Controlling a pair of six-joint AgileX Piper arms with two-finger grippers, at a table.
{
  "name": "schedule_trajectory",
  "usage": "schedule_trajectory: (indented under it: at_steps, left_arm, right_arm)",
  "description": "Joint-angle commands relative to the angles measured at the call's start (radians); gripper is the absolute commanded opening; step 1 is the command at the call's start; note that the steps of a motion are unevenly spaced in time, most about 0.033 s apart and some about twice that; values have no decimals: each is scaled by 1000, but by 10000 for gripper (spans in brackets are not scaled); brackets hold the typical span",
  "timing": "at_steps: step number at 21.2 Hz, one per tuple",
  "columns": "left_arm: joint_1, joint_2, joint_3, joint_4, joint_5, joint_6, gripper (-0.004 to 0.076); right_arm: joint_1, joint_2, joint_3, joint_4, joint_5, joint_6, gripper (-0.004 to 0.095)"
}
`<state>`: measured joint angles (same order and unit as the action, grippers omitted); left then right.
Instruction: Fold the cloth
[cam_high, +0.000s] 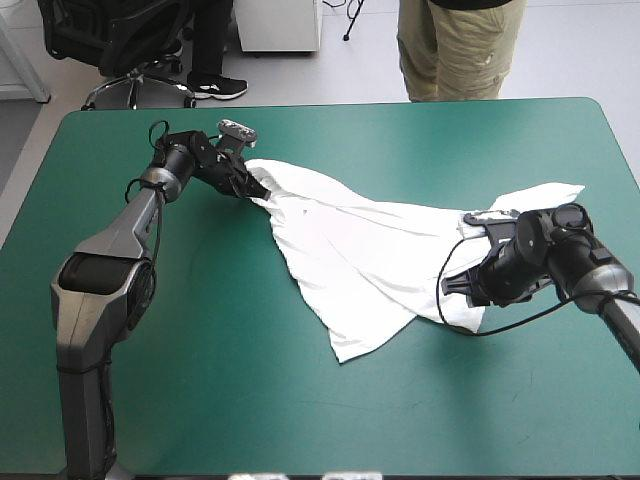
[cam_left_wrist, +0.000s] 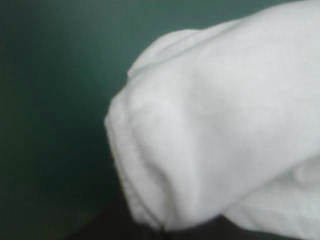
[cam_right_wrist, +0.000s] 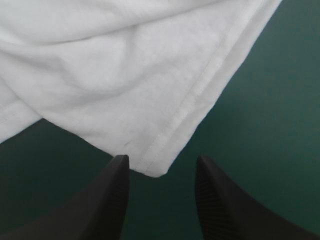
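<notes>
the t-shirt (cam_high: 360, 250) lies spread and rumpled across the middle of the teal-green counter (cam_high: 250, 400), running from the far left part toward the right edge, with one pointed flap reaching toward the near edge. its far left end is gathered to a narrow point at the left tool (cam_high: 252, 188), which pinches the cloth there, all but closed on it. in the left wrist view a rounded white fold of the t-shirt (cam_left_wrist: 215, 125) bulges over the tool and hides its black fingers, with bare counter beside it. the right tool (cam_right_wrist: 161, 162) is low over the shirt's right end, near the counter's right edge. its two black fingers (cam_right_wrist: 112, 200) stand apart, gripping nothing. a stitched hem corner of the t-shirt (cam_right_wrist: 125, 75) lies flat on the counter, its tip just between the fingertips, beside the left one; whether it touches cannot be told.
</notes>
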<state>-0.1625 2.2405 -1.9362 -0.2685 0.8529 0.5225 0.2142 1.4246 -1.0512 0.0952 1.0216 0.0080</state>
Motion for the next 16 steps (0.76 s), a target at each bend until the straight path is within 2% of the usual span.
schedule_trajectory:
  at_steps: [1,6,9,11,14,15,16]
  left_arm:
    - [2,-40,-19,24,8,-6,-9]
    - [2,-40,-19,-10,9,-6,-9]
    - [2,-40,-19,-25,14,-6,-9]
    - [2,-40,-19,-25,18,-6,-9]
    - [2,-40,-19,-25,20,-6,-9]
    - [2,-40,-19,-25,23,-6,-9]
    - [2,-40,-19,-26,25,-6,-9]
  right_arm:
    - [0,-28,68,16,-98,8,405]
    - [-2,-28,160,18,-210,26,405]
    - [-2,-18,175,65,-289,-8,405]
    - [-2,19,175,105,-294,-37,404]
    - [-2,99,177,105,-243,-61,397]
    - [-2,122,177,110,-231,-87,323]
    - [-2,128,177,145,-236,-142,148]
